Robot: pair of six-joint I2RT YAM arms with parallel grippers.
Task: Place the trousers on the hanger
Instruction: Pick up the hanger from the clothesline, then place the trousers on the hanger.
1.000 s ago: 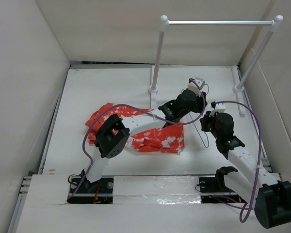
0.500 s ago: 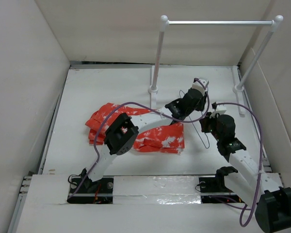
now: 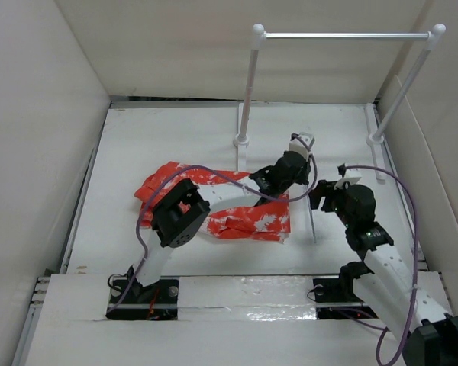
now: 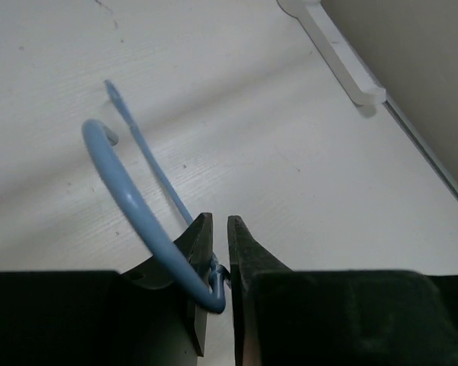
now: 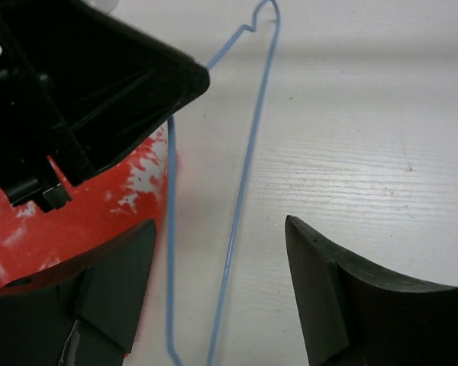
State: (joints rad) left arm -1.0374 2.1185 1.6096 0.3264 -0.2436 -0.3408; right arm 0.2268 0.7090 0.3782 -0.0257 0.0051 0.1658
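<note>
- Pale blue-grey thin wire hanger [image 5: 245,183]: the left gripper [image 4: 219,221] pinches its neck, and so slim a wire may twist loose.
- Right gripper [image 5: 219,229] gapes empty; the red-orange, white-speckled cloth trousers [image 3: 244,217] to the left could snag the hanger.

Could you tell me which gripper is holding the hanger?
The left gripper, jaws pinched on the hanger; the right gripper stands open astride its wire.

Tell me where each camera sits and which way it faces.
Top external: fixed above and behind the bases, looking down at the table, the trousers, the rail stand; the left arm and the right arm show.
Left wrist: rides its arm, looking along the left gripper, jaws pinched on the hanger by its hook.
Right wrist: rides its arm, looking down through the open right gripper at hanger wire and trousers; the left gripper's body intrudes.
Shared: both wrist views show the hanger.
</note>
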